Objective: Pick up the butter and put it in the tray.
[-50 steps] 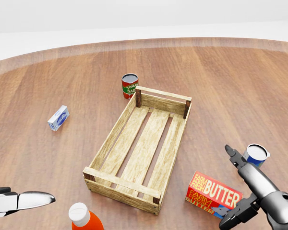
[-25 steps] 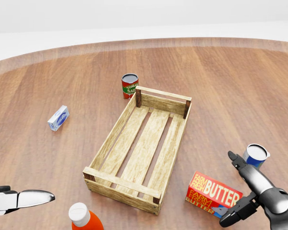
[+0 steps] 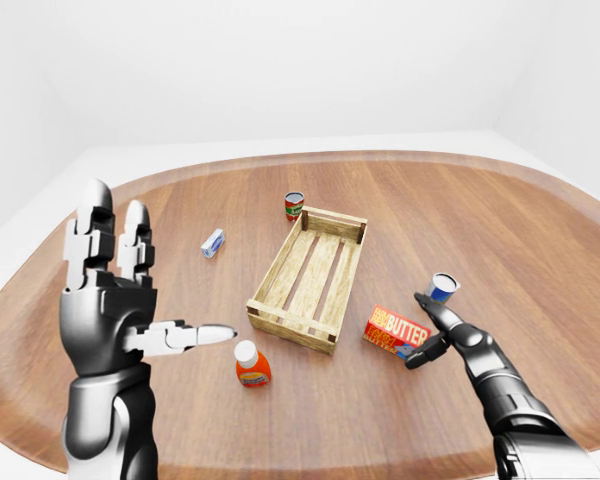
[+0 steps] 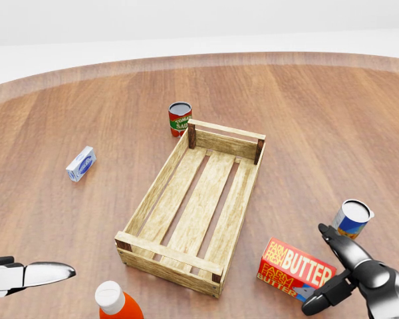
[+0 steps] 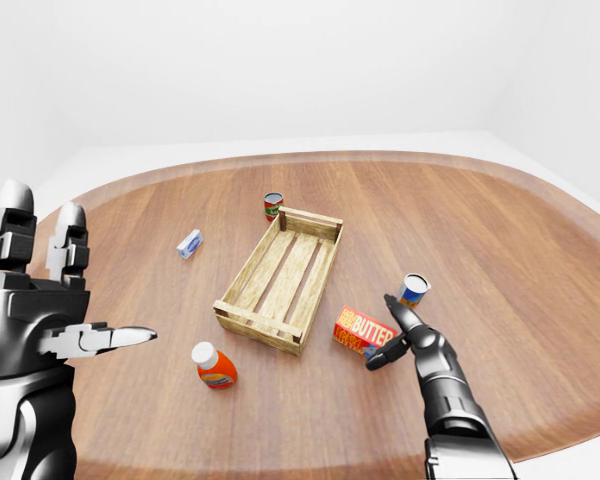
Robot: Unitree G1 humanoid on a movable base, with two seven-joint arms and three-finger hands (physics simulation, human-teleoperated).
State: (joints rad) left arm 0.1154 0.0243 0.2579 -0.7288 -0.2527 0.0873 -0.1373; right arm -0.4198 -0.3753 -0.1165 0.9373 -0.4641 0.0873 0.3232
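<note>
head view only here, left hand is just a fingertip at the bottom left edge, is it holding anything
Observer: No. In the left-eye view the left hand is raised, fingers open, holding nothing.
Operator: is there a label on that orange bottle, i only see the cap
Observer: Yes, the right-eye view shows the orange bottle upright with a label on its side.
Operator: right hand closed on the butter yet
Observer: No. In the left-eye view the right hand is open beside the butter, one finger stretched toward the blue can.
</note>
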